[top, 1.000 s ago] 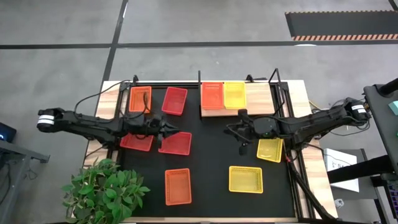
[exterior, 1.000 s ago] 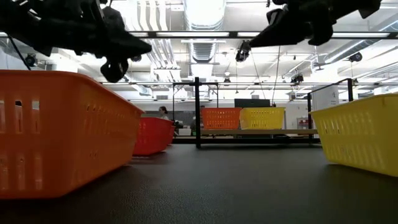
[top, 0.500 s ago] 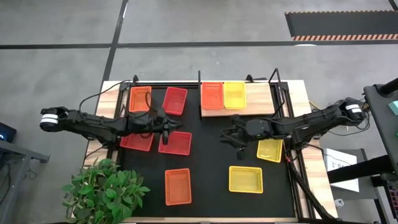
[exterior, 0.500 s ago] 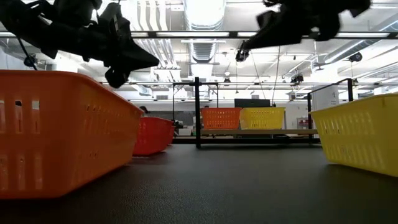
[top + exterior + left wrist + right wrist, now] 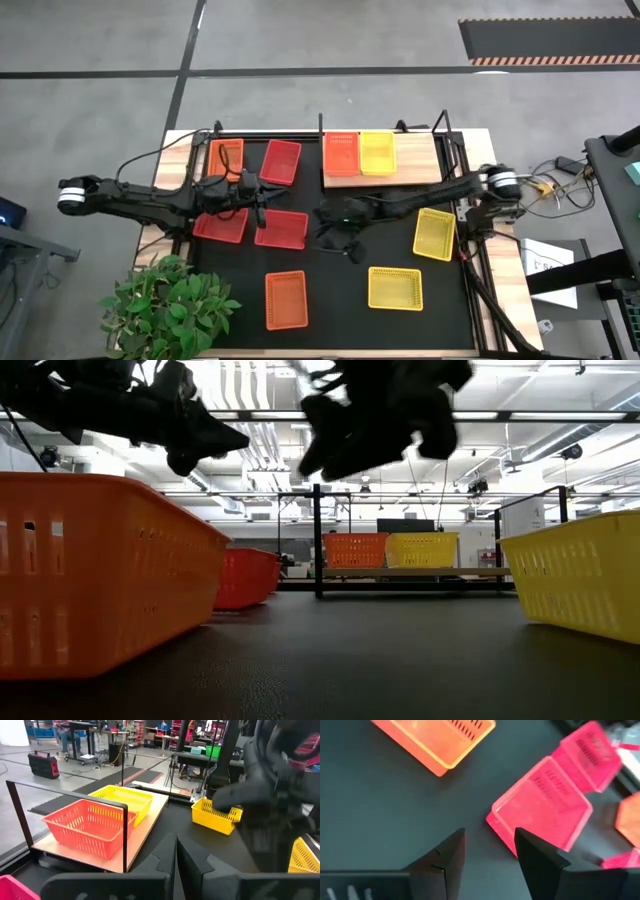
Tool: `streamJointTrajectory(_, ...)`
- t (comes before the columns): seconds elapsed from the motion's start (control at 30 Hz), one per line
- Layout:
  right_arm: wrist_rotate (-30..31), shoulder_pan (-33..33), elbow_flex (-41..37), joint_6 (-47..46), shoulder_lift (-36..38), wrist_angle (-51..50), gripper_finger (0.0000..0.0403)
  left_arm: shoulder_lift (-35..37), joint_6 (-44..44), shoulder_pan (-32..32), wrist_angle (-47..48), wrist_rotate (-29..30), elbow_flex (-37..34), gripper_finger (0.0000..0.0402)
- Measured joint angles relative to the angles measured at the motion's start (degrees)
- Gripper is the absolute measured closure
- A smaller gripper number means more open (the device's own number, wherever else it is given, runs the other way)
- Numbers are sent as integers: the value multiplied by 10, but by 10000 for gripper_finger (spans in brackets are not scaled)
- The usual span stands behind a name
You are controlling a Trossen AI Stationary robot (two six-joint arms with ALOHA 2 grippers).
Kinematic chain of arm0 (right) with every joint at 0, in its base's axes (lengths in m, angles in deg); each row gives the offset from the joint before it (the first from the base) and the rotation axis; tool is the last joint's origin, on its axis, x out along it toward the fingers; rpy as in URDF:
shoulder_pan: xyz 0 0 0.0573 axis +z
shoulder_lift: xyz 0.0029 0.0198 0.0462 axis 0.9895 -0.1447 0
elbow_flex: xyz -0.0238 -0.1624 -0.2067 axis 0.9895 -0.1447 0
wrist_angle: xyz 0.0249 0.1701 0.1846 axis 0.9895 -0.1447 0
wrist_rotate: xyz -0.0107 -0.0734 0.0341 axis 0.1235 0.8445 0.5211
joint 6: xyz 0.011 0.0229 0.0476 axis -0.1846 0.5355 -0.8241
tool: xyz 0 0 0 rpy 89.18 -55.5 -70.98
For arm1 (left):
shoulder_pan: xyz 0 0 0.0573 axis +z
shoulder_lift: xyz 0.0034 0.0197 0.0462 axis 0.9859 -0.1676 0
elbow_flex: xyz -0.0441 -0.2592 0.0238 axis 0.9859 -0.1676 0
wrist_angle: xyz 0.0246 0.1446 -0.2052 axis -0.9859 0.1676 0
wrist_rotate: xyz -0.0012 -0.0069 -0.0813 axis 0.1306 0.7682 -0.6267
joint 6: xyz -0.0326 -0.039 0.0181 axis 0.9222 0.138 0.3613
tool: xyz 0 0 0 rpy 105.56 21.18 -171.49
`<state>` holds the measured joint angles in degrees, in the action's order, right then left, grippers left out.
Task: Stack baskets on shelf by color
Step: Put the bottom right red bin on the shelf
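Right gripper (image 5: pixel 335 232), fingers spread and empty, hovers just beside the red basket (image 5: pixel 283 229), looks like it's lining up a grab. Next: drop over its rim. Left gripper (image 5: pixel 258 190) is pressed together.

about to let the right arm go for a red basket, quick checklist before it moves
1. Right gripper open and empty: ok.
2. Nearest red basket flat on the mat, nothing inside: ok.
3. Left gripper clear of that basket: not ok, it hangs over the basket's far edge.
4. Shelf has a free spot: ok, bare board beside the orange basket and yellow basket.
5. Left gripper empty: ok.
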<state>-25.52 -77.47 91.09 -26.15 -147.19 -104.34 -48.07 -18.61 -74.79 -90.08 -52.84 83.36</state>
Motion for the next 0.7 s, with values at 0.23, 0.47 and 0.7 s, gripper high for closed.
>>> streamJointTrajectory(0.23, -20, -18, 119, 49, -108, -79, 243, 13, -29, 0, 0, 0, -1, 402)
streamJointTrajectory(0.47, -20, -21, 179, 88, -162, -89, 246, 17, -29, 0, -3, 0, -2, 402)
streamJointTrajectory(0.7, -20, -35, 196, 103, -202, -80, 248, 17, -30, 1, 0, 0, -2, 402)
